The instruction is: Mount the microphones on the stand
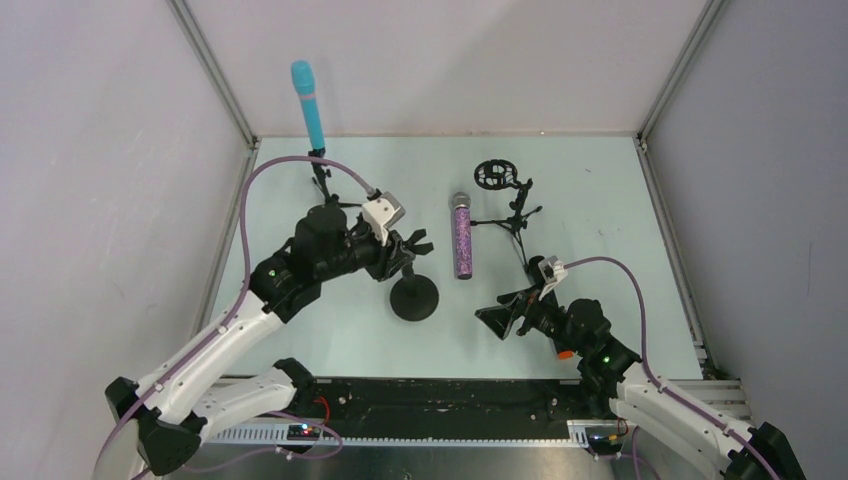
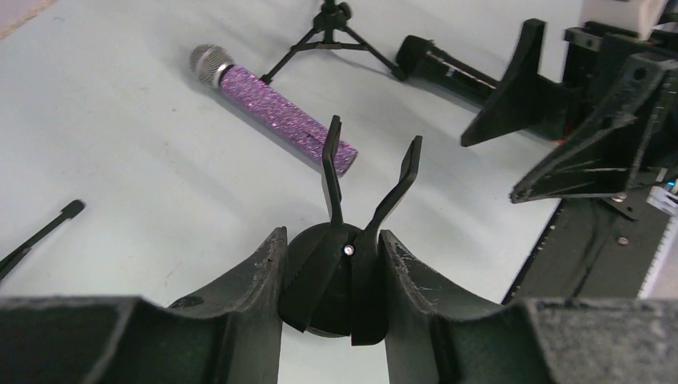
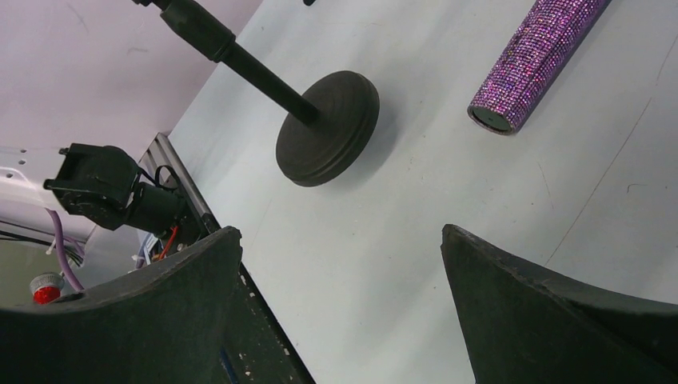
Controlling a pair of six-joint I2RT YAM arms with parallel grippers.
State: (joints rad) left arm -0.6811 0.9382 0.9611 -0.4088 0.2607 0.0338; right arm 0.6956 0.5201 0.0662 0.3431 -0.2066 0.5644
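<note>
top view: the left gripper (image 1: 405, 252) holds the round-base stand (image 1: 413, 297); the purple mic (image 1: 462, 235) lies on the table (image 1: 600, 200) at its 1 o'clock, the blue mic (image 1: 310, 105) upright at 11. left wrist: jaws narrow on the forked clip (image 2: 340, 272). right wrist: the right gripper (image 3: 340, 240) has jaws wide.

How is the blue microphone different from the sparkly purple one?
The blue microphone stands upright on a small stand; the purple microphone lies flat on the table. The blue one is plain blue all over; the purple one glitters and has a silver mesh head. Both are handheld stick microphones.
</note>
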